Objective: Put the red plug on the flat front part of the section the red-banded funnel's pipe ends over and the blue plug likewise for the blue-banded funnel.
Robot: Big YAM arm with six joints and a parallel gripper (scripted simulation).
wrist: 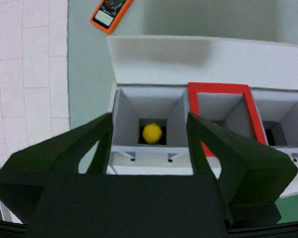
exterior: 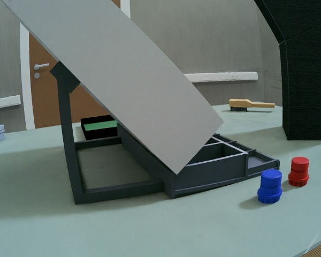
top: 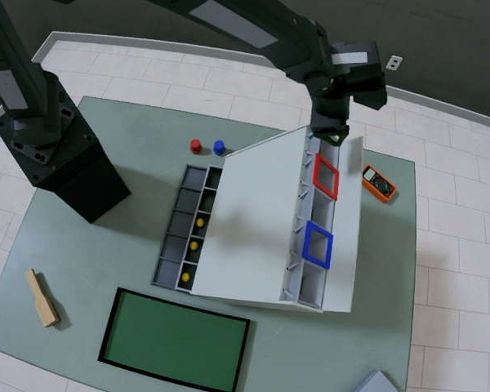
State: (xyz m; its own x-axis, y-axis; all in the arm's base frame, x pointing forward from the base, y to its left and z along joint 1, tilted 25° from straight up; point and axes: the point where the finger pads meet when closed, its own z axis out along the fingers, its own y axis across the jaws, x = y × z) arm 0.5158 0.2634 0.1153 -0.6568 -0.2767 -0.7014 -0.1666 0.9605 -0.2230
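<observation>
My gripper (top: 329,136) (wrist: 149,119) is open and hangs just above the end funnel of the row, the one with no band. A yellow marble (wrist: 152,133) lies loose down inside that funnel, below the spread fingers. The red-banded funnel (top: 315,171) (wrist: 219,88) is the neighbour, and the blue-banded funnel (top: 305,238) is further along. The sloped grey cover (top: 258,219) (exterior: 122,69) hides the pipes. Three yellow marbles (top: 199,222) (top: 193,245) (top: 185,276) sit in three sections of the divided tray (top: 181,198). The red plug (top: 195,145) (exterior: 298,171) and blue plug (top: 219,147) (exterior: 269,186) stand upright on the table beside the tray's end.
A green tray with a black rim (top: 109,324) (exterior: 99,126) lies in front. An orange multimeter (top: 378,183) (wrist: 109,12) lies behind the funnels. A wooden brush (top: 42,304) (exterior: 249,105) lies at the table's left. The arm's black base (top: 55,139) stands at the back left.
</observation>
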